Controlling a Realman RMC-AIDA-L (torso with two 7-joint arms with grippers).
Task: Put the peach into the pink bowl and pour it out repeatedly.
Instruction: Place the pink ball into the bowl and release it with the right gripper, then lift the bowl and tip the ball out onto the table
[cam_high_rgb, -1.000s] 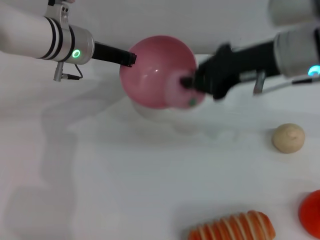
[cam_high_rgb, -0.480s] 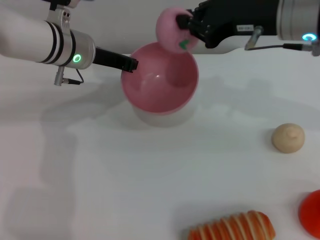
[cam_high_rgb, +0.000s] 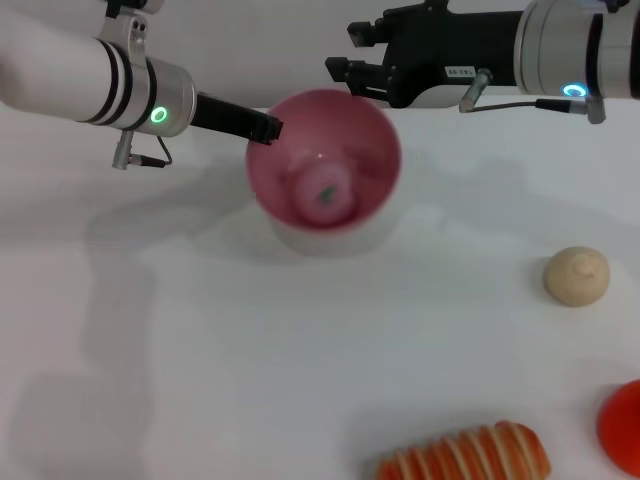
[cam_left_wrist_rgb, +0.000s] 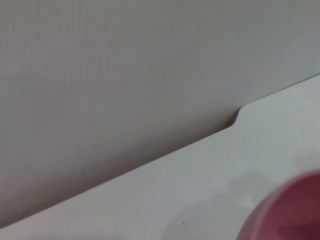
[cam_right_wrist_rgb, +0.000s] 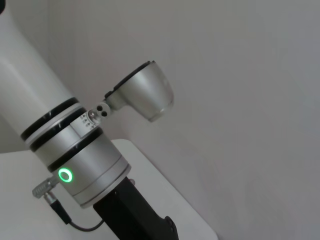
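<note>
Right end effector (cam_high_rgb: 340, 52) spread empty above bowl (cam_high_rgb: 372, 130) rim; left end effector (cam_high_rgb: 266, 127) pinching the rim. Peach (cam_high_rgb: 322, 192) inside bowl. Beige ball (cam_high_rgb: 576, 275), striped bread (cam_high_rgb: 466, 453), red thing (cam_high_rgb: 622, 424) lie apart on bench (cam_high_rgb: 200, 350).

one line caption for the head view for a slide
Small matte pink toy peach lies inside glossy pink plastic bowl held by left gripper; open right gripper above.

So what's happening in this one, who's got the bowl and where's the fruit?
The left gripper holds the pink bowl by its rim, tilted towards the camera. The peach lies inside the bowl, free of either gripper. The right gripper hangs open and empty over the bowl's far rim. A beige ball, a striped orange item and a red object lie untouched on the table.
</note>
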